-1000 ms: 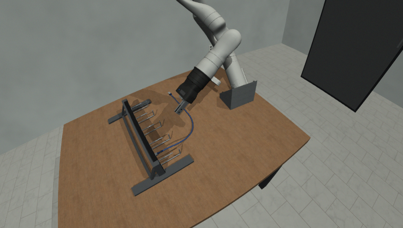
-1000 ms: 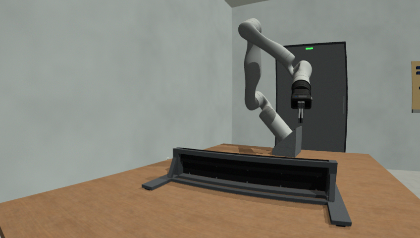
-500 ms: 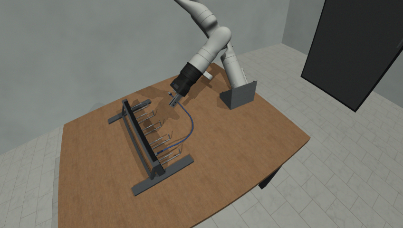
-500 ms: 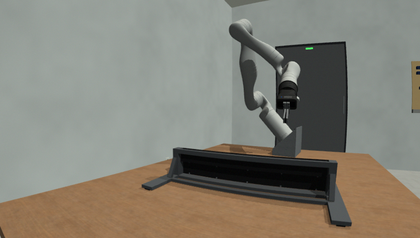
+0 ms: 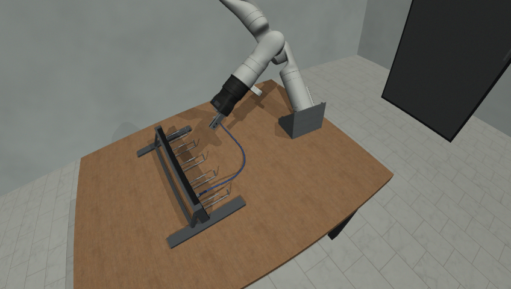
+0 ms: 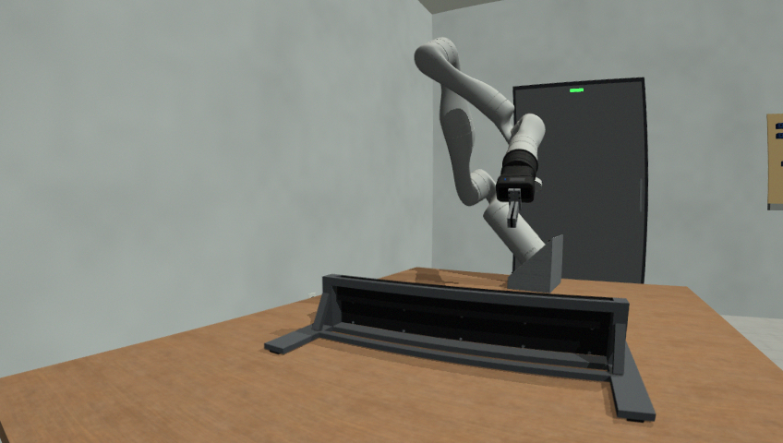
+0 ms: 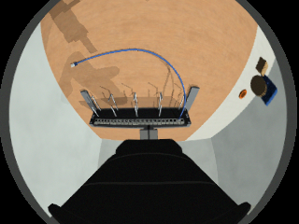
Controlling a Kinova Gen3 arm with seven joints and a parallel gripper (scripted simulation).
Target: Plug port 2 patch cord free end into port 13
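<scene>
One cord in rack

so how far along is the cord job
Barely begun. One end of the blue cord is in the rack; its free end lies loose on the table. The fingers hang high, shut on nothing. Left: grab, plug in, release.

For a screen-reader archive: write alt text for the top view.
A white robot arm holds its shut, empty gripper above a wooden table, to the right of a dark patch-panel rack. A blue patch cord curves from the rack's near end across the table toward the gripper.
</scene>
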